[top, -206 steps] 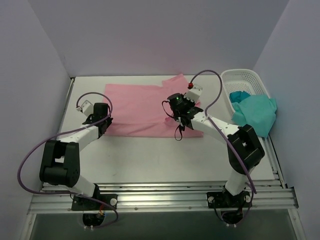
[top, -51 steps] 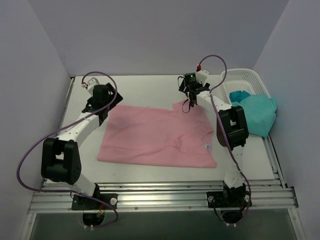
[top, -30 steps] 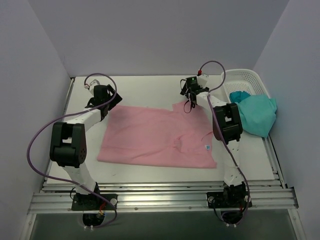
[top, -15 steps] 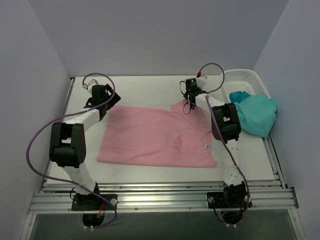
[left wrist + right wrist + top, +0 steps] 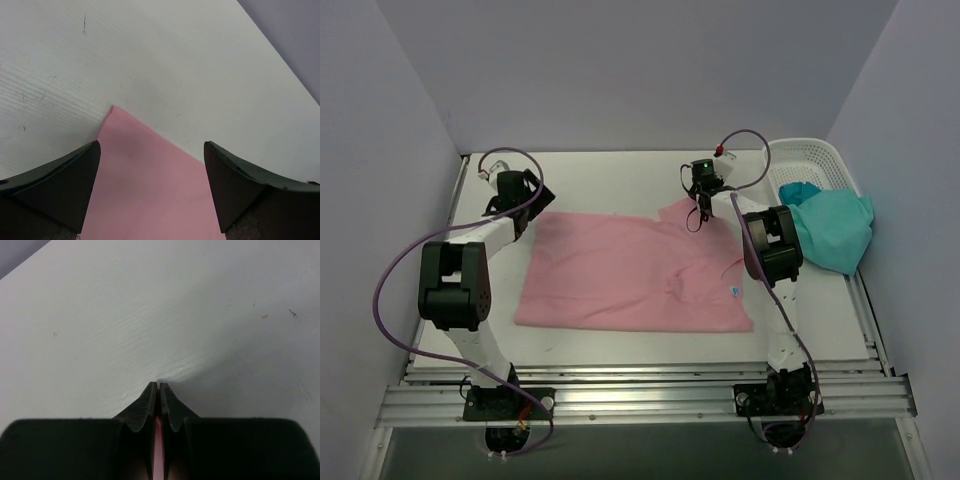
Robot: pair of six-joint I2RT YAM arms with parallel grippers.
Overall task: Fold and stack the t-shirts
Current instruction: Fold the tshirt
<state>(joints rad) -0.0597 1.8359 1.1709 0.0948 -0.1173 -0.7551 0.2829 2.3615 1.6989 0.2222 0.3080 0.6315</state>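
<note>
Pink cloth fills the middle of a white desk (image 5: 610, 170): a light pink t-shirt (image 5: 630, 275) lies spread out nearly flat, with a few creases towards its right side and a small pale label (image 5: 734, 292) near its near right corner. Two robot arms reach from the near edge of the desk to the shirt's far edge, one at each far corner. The left tool (image 5: 532, 200) hovers at the far left corner with its two dark fingers (image 5: 65, 185) spread wide. In its wrist view the pointed corner of the pink cloth lies on the desk between the fingers, and they grip nothing. The right tool (image 5: 699, 207) is at the far right corner, where a flap of the shirt juts out. In its wrist view the fingers (image 5: 145, 410) are pressed together, tips down against the desk, with a thin sliver of pink cloth pinched between them. At the far right corner of the desk stands a white plastic lattice basket (image 5: 805, 150). A teal-green t-shirt (image 5: 835, 232) lies bunched, partly inside the basket and spilling over its near end onto the desk, apart from the pink one. Plain pale walls close in the desk on three sides.
</note>
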